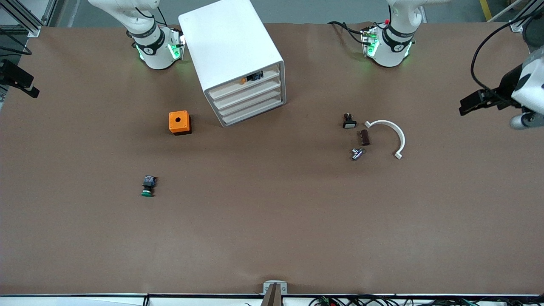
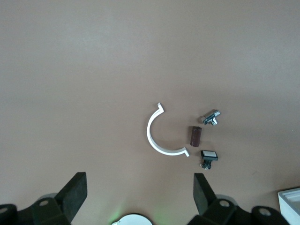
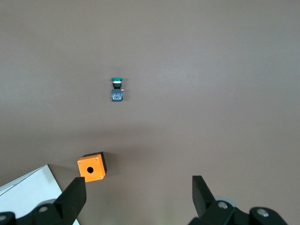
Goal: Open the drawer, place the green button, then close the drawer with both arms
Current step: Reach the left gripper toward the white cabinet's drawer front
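Note:
The white cabinet [image 1: 233, 55] stands between the two arm bases, its three stacked drawers [image 1: 250, 100] all pushed in. Small parts show in the gap above the top drawer's front. The green button [image 1: 148, 187] lies on its side toward the right arm's end of the table, nearer to the front camera than the orange box [image 1: 179, 122]. My right gripper [image 3: 138, 185] hangs open and empty high over the table by its own base, with the green button [image 3: 116, 89] and the orange box [image 3: 92, 166] well below it. My left gripper [image 2: 139, 183] is open and empty high above its own base.
Toward the left arm's end lie a white curved clip [image 1: 389, 131], a black switch with a white cap [image 1: 349, 121], a brown piece [image 1: 364, 137] and a metal fitting [image 1: 357, 154]. Black devices jut in at both table ends [image 1: 17, 80] [image 1: 488, 100].

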You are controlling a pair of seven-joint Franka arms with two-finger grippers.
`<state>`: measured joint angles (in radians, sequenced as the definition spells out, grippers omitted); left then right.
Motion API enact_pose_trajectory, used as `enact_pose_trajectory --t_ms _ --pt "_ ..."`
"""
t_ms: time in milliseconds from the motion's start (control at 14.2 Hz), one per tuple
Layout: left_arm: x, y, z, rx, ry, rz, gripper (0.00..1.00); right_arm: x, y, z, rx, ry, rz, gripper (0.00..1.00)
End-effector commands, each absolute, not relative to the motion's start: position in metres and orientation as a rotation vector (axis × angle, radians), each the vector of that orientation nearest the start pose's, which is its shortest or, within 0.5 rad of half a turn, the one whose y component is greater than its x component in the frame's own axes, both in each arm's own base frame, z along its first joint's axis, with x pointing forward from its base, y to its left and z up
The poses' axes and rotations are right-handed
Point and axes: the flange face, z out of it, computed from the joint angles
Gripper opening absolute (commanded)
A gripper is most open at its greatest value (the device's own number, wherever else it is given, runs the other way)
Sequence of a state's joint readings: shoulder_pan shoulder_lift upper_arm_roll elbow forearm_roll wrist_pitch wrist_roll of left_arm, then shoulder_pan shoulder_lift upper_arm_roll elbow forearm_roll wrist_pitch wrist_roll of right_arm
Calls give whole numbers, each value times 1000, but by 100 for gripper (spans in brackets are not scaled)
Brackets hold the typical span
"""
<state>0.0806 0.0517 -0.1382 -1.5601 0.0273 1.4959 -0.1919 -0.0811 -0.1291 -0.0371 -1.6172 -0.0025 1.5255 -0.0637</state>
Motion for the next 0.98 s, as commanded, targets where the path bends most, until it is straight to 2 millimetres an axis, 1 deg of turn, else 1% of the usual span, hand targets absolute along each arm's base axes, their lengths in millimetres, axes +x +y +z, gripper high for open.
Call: enact_pose_trajectory --t_ms 0,141,211,281,352,562,773,844,914 --pt "582 -50 569 -3082 -280 193 100 500 -59 671 -3154 103 -66 100" --pt "594 -72 540 -3075 -348 236 100 500 -61 671 -3154 108 -66 100" --pt "600 -82 523 -3066 -391 270 100 500 -60 671 -3154 105 -66 100" --pt "604 -96 505 -3055 -428 304 100 500 -60 671 -3154 108 -66 100" --pt "609 -106 493 -3048 -470 314 100 500 -60 671 -3154 108 -66 100" --pt "615 -150 447 -2999 -601 372 100 500 -61 672 -3154 103 -71 100" --pt "612 -208 404 -2920 -792 392 100 501 -62 676 -3146 95 -86 100" --pt "608 -231 390 -2888 -854 395 100 501 -64 681 -3144 102 -101 100" --pt "605 -252 379 -2879 -923 391 100 501 -66 681 -3142 111 -101 100"
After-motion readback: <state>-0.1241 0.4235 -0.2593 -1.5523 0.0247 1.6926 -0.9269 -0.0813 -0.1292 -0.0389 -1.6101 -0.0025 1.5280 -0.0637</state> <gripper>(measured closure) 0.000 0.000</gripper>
